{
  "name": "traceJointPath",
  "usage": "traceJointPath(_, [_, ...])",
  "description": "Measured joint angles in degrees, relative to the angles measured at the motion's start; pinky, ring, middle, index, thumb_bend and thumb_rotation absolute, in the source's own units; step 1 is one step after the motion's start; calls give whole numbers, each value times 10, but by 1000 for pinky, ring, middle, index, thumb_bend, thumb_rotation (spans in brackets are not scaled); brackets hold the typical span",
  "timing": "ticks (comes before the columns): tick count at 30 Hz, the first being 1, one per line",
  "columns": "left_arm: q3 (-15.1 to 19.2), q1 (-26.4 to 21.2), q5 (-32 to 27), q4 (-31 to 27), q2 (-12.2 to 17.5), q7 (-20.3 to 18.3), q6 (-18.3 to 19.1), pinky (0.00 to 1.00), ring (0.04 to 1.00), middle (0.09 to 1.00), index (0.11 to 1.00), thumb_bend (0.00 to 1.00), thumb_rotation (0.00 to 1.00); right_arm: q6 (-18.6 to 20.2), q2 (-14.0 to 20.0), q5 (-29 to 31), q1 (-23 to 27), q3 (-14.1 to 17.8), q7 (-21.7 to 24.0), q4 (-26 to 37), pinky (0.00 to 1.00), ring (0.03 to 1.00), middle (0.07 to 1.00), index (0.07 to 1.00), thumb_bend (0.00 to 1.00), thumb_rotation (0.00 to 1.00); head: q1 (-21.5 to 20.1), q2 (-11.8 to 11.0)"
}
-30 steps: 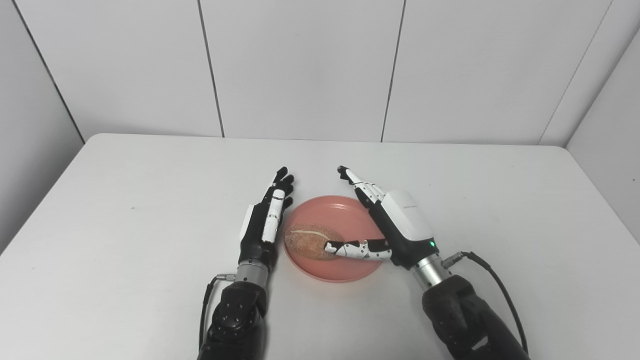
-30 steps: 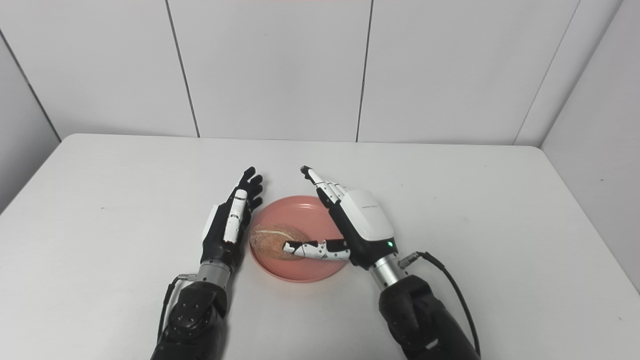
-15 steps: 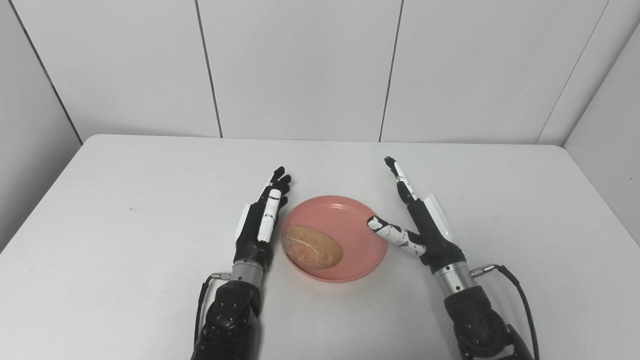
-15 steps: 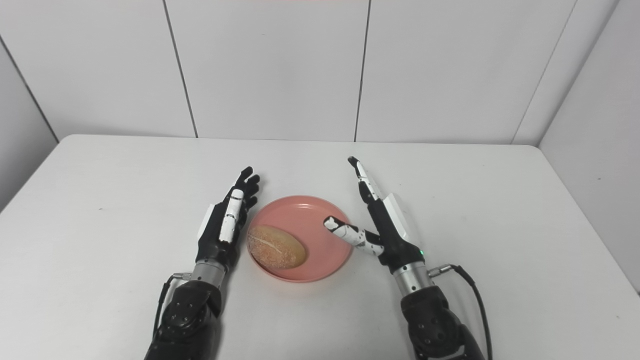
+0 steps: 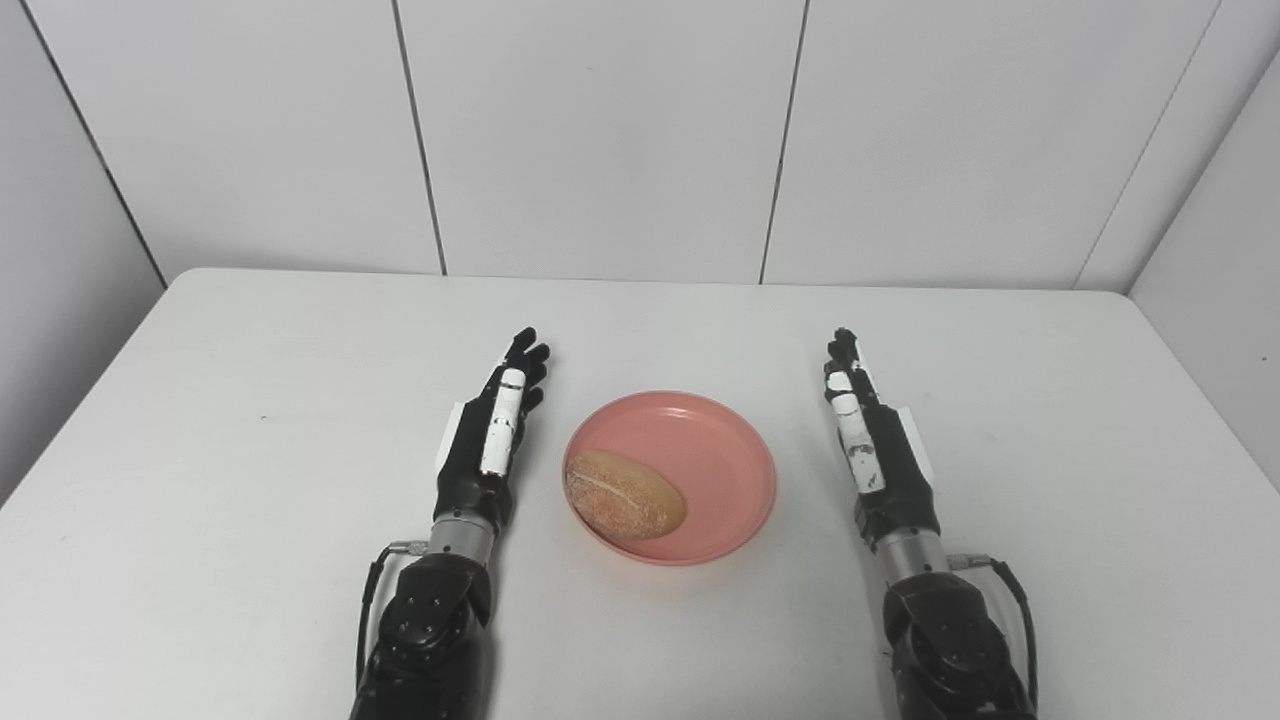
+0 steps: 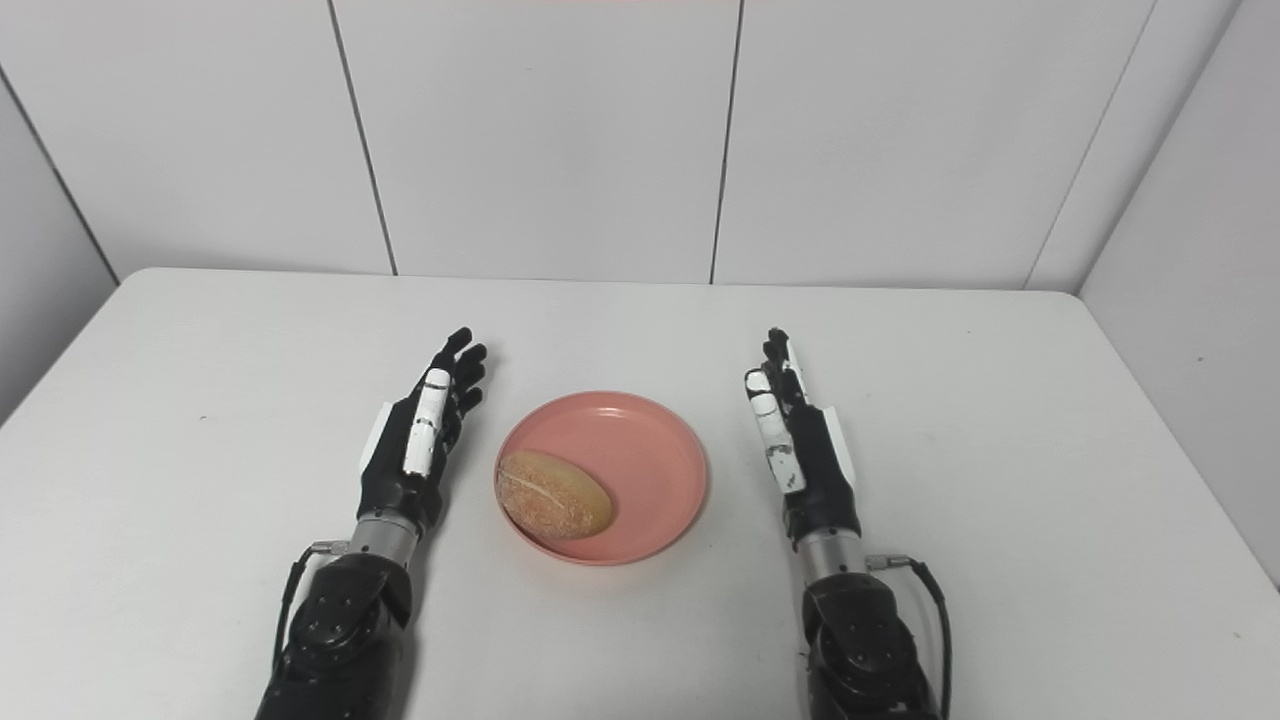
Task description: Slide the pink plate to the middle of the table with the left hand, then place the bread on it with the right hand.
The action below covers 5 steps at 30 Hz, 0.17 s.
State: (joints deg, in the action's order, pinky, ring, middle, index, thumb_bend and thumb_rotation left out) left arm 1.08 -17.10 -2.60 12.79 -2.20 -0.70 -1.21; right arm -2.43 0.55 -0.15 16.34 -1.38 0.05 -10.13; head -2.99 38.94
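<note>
Pink plate (image 5: pixel 720 470): round, shallow, rimmed; lies flat on the worktop at the centre of the frame, slightly below mid-height.

Bread (image 5: pixel 624 494): one oval roll, golden-brown, pale seam along the top; rests inside the plate in its lower-left part, against the left rim.

Left hand (image 5: pixel 490 440): left of the plate, near it but apart; set edge-on, fingers straight and together, pointing to the upper frame; open, nothing held.

Right hand (image 5: pixel 875 445): right of the plate, apart from it by a wider gap; same edge-on pose, fingers extended toward the upper frame; open, nothing held.

Worktop (image 5: pixel 250 480): white, matte, rounded far corners, fills the lower two thirds of the frame.

Wall panels (image 5: pixel 600 130): white, with vertical seams, across the upper frame.
</note>
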Motion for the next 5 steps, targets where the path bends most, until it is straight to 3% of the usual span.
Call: traceJointPath(5, [0, 0, 1, 0, 9, 0, 1, 972, 968, 942, 924, 448, 1000, 14, -6, 4, 0, 0, 0, -5, 1000, 1000, 1000, 1000, 688, 995, -6, 2])
